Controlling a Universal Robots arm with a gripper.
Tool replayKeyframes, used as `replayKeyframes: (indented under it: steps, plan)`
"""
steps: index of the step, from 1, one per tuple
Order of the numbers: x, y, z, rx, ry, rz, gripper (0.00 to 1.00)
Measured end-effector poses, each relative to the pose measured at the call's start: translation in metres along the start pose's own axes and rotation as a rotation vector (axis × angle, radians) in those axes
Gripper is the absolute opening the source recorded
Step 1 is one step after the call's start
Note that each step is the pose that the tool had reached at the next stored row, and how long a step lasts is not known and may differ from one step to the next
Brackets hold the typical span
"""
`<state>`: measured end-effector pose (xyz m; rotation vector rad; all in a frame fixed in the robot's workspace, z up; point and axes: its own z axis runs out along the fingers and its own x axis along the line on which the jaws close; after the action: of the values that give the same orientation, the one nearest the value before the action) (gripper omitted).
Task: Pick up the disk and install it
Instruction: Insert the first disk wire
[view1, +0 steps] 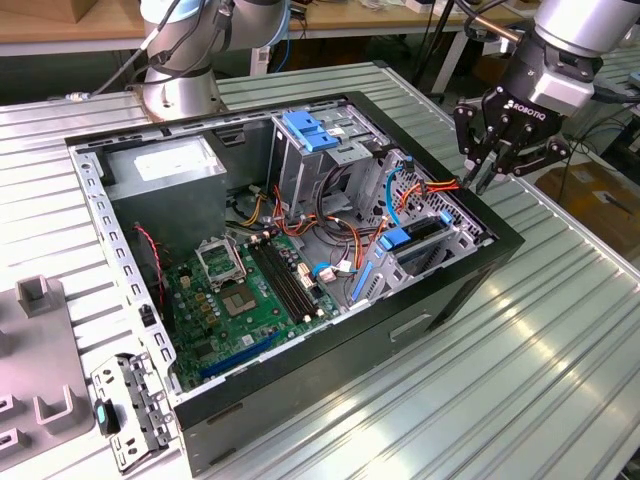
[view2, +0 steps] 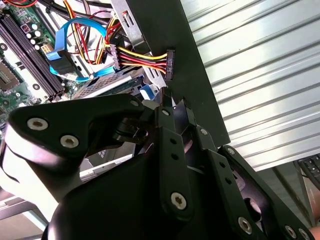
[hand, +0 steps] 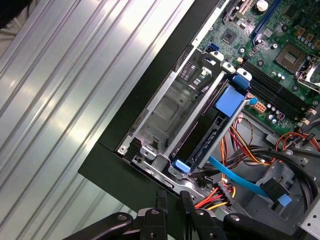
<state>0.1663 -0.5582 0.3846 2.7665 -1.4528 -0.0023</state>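
With the exterior view taken as a clock face, you had the ribbed metal table (view1: 520, 360) nearest, at 5 o'clock. On it lay the open computer case (view1: 300, 400), whose black front wall ran from 7 o'clock toward 3 o'clock. Inside the case, you found the green motherboard (view1: 250, 290) just left of centre.

You located the disk (view1: 420, 232) at 3 o'clock from the motherboard. It stood on edge in the low metal bay against the case wall on the exterior view's right, with its blue rails showing. In the first wrist view the disk (hand: 207, 142) sat slotted in that bay, beside the orange and yellow wiring.

You saw the gripper (view1: 480, 172) at 2 o'clock, above the case rim and just beyond the disk, not touching it. In both wrist views the gripper (hand: 172, 197) (view2: 172, 105) was narrow, tips nearly together and holding nothing.

Farther back, the tall grey cage (view1: 305, 150) stood at 12 o'clock, and the arm's base (view1: 180, 95) at 11 o'clock.
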Motion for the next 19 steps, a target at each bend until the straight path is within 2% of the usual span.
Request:
replayKeyframes:
  steps: [9,11,12,14,16,17,18,19]
  plan:
    - [0.0,0.0,0.0,0.0,0.0001,0.0,0.25]
    - [0.0,0.0,0.0,0.0,0.0002,-0.01,0.25]
    - [0.0,0.0,0.0001,0.0004,0.0009,-0.059,0.25]
    - [0.0,0.0,0.0003,0.0008,0.002,-0.125,0.25]
    - [-0.0002,-0.0003,0.0004,0.0009,0.0025,-0.157,0.25]
    - [-0.0033,-0.0035,0.0006,0.0008,0.0028,-0.161,0.25]
    - [-0.0111,-0.0105,0.0031,0.001,0.0032,-0.191,0.27]
    - [-0.0098,-0.0166,0.0126,-0.0003,0.0066,-0.263,0.33]
